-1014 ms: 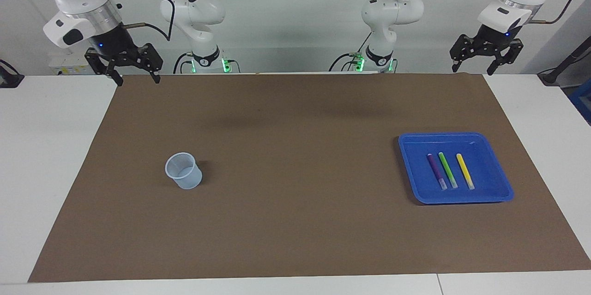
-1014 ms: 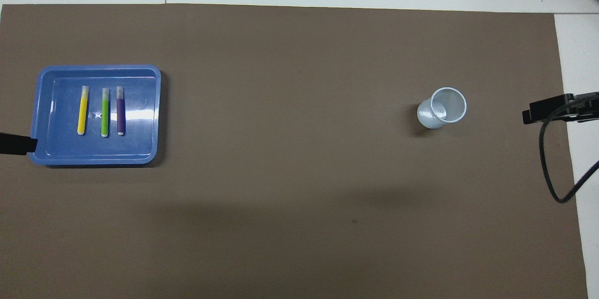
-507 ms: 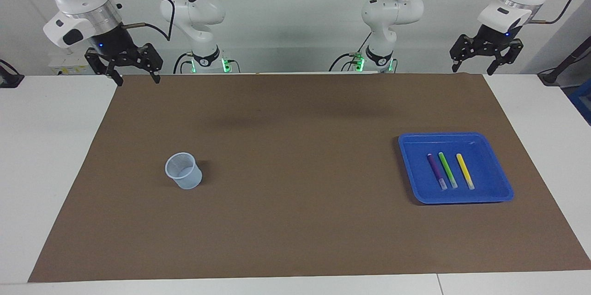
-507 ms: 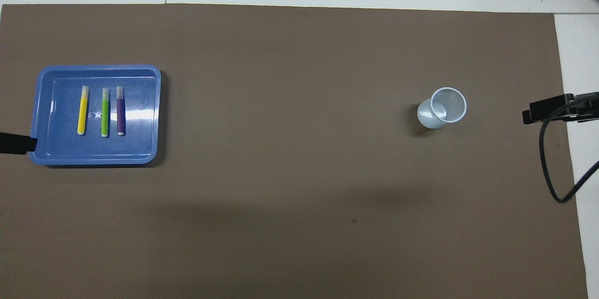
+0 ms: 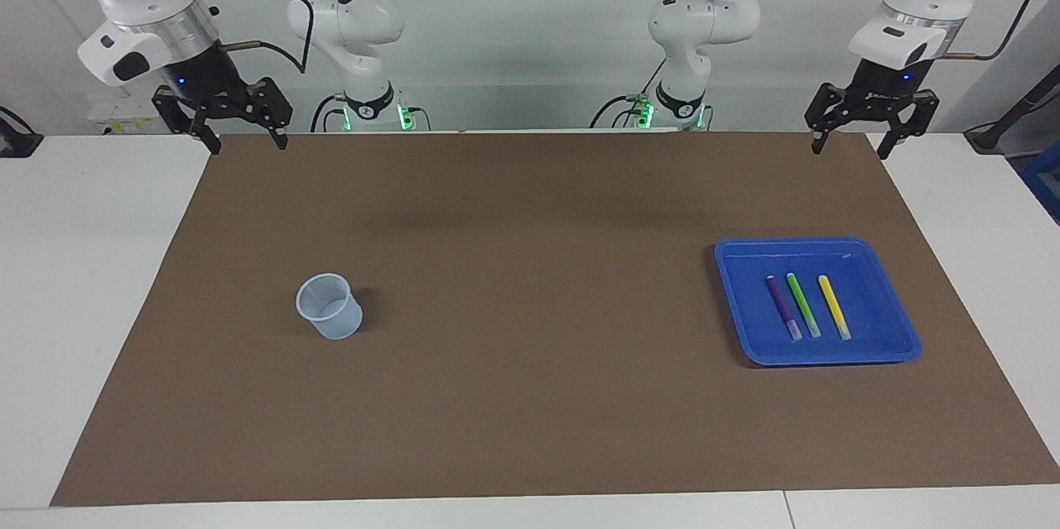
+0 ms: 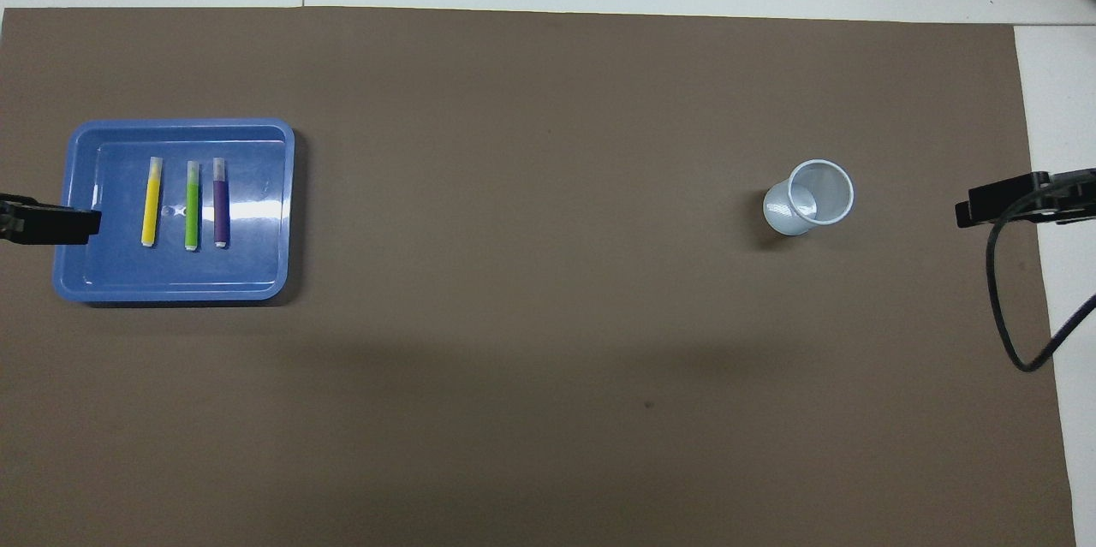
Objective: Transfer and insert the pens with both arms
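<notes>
Three pens lie side by side in a blue tray [image 5: 828, 357] toward the left arm's end of the table: purple [image 5: 782, 308], green [image 5: 802, 305] and yellow [image 5: 834, 306]. My left gripper [image 5: 849, 150] hangs open and empty, high above the mat's corner, nearer to the robots than the tray and well clear of it. From overhead one of its fingers [image 6: 51, 222] overlaps the tray's [image 6: 171, 290] outer rim. A clear plastic cup [image 5: 330, 307] stands upright toward the right arm's end. My right gripper [image 5: 248, 146] waits open and empty, raised over the mat's other corner.
A brown mat [image 5: 530, 396] covers most of the white table [image 5: 91, 281]. Two smaller idle arms with green lights [image 5: 373, 111] stand at the robots' edge. A black cable [image 6: 1006, 307] loops down from the right gripper, beside the cup [image 6: 809, 198].
My left gripper has dropped slightly and turned its fingers downward; from overhead its finger has slid over the tray's rim. The right arm, the pens and the cup have not moved.
</notes>
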`<state>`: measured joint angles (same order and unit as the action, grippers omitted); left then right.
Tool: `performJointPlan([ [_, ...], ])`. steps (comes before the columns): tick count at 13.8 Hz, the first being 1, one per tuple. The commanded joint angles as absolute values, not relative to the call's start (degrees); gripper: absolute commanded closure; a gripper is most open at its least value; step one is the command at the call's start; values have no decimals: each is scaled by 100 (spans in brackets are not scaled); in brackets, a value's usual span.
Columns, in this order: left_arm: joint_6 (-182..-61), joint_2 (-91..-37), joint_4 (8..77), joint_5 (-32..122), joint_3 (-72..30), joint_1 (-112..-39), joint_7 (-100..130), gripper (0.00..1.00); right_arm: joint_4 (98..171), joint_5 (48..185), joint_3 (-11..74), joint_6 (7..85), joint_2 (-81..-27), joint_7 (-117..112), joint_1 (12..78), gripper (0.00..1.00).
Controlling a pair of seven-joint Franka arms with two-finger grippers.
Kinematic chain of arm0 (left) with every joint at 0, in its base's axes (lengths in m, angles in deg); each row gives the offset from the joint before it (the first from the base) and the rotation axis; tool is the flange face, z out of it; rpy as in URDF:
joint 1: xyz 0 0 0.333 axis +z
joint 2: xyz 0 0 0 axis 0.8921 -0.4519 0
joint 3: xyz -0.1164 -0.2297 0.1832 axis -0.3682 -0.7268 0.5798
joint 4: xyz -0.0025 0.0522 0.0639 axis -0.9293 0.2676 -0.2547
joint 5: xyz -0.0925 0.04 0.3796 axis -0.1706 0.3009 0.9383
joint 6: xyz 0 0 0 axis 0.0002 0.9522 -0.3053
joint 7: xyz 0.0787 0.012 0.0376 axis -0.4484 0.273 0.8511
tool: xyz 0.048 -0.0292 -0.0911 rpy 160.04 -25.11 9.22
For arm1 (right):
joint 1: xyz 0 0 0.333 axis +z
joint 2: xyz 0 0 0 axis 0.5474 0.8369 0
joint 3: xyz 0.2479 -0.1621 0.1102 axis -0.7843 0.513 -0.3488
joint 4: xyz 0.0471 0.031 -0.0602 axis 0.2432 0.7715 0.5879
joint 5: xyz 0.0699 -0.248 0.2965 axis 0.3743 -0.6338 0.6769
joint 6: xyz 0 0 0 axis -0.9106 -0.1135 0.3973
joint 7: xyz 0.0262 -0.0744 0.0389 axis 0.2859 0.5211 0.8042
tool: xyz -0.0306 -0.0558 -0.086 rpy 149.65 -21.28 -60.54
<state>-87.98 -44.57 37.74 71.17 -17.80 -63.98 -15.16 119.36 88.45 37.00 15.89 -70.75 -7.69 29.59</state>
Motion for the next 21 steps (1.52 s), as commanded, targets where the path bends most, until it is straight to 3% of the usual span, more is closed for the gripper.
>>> performJointPlan([
  [1, -9608, -4375, 4488, 7138, -1682, -6227, -1518, 0, 11854, 8779, 3666, 1433, -7073, -683, 2923, 0],
  [5, -9947, -4384, 4587, 6920, -1725, -6023, -1545, 0, 11854, 8779, 3666, 1433, -7073, -683, 2923, 0],
  [9, -9051, -4297, 4560, 6769, -1672, -5997, -1536, 0, 11854, 8779, 3657, 1468, -7064, -692, 2985, 0],
  [14, -10075, -4384, 4656, 6777, -1690, -6102, -1552, 0, 11863, 8779, 3595, 1530, -7073, -753, 3029, 0],
  [17, -10568, -4883, 4665, 6777, -1664, -5989, -2708, 0, 11950, 8787, 3586, 1626, -7082, -753, 3107, 0],
  [19, -11139, -5332, 4796, 6777, -1672, -5542, -3003, 6, 12090, 8796, 3586, 1775, -7152, -762, 3125, 0],
  [21, -11291, -5255, 5305, 6777, -1655, -5408, -2951, 14, 12187, 8805, 3586, 1881, -7178, -753, 3152, 0],
])
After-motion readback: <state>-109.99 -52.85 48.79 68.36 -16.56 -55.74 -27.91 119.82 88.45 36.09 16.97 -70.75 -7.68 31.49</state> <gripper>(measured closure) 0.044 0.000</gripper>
